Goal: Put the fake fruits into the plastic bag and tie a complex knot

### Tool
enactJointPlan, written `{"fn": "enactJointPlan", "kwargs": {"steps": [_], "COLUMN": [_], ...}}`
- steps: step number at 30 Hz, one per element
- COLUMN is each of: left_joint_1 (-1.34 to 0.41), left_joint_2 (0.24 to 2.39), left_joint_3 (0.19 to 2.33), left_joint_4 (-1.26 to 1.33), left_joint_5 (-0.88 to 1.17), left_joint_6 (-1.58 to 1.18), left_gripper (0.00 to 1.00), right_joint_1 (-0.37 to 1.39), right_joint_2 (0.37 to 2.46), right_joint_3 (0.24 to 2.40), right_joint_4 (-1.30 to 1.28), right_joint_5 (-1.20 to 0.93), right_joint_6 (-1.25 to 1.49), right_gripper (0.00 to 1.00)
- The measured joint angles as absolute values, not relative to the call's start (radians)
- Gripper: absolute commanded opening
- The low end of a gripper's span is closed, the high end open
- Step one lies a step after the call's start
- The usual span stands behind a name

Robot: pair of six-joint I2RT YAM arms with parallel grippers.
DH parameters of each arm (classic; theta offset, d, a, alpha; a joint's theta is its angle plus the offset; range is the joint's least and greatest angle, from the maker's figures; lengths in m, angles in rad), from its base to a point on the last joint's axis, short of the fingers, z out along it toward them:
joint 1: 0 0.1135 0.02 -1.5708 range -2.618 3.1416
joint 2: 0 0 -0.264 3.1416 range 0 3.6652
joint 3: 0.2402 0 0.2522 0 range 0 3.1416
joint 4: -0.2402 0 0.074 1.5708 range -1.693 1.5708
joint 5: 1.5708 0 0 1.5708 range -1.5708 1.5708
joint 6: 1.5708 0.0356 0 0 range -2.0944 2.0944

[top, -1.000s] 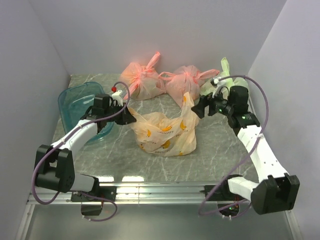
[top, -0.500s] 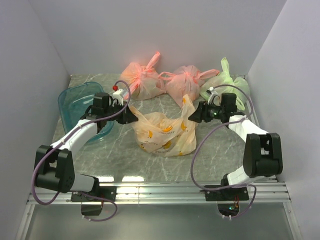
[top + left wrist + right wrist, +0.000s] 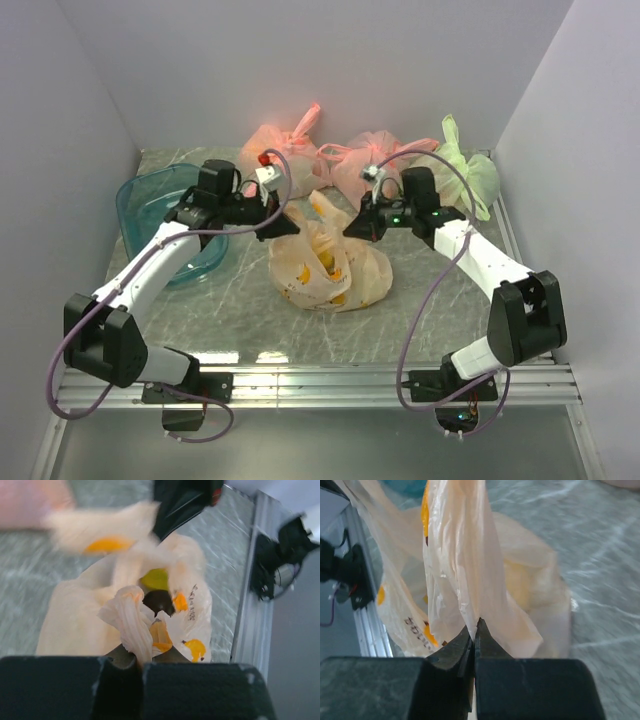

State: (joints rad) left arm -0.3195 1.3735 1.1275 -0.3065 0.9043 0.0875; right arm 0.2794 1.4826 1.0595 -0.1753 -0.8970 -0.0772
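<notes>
The thin, translucent peach plastic bag with yellow banana prints (image 3: 330, 272) stands at the middle of the grey marbled table (image 3: 440, 290), between your two arms. The left gripper (image 3: 142, 656) is clenched on a bunched handle of the bag. The right gripper (image 3: 474, 632) is clamped on a second strip of the bag, drawn upright. In the left wrist view, a yellow-green toy fruit (image 3: 156, 579) and a dark round toy fruit (image 3: 159, 601) lie touching inside the bag's mouth. A teal plastic tub (image 3: 150, 205) sits to the left.
</notes>
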Motion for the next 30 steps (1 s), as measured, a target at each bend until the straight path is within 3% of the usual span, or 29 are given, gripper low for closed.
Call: {"fn": "enactJointPlan", "kwargs": {"steps": [8, 19, 30], "left_joint_1": [-0.514, -0.569, -0.572], "left_joint_2": [1.412, 1.490, 1.512], "left_joint_3": [1.169, 1.205, 1.214], "left_joint_4": [-0.387, -0.457, -0.356], "left_joint_5": [0.991, 1.024, 1.000], "left_joint_6": [0.321, 0.478, 0.391], "left_gripper": [0.01, 0.01, 0.03], "right_joint_1": [0.402, 0.428, 0.452], "right_joint_2": [1.495, 1.491, 1.389], "right_joint_3": [1.100, 1.122, 1.066], "right_joint_4": [-0.243, -0.269, -0.317], "right_joint_5": [-0.853, -0.835, -0.936], "right_joint_6": [-0.124, -0.140, -0.281], "right_gripper": [0.00, 0.00, 0.43]}}
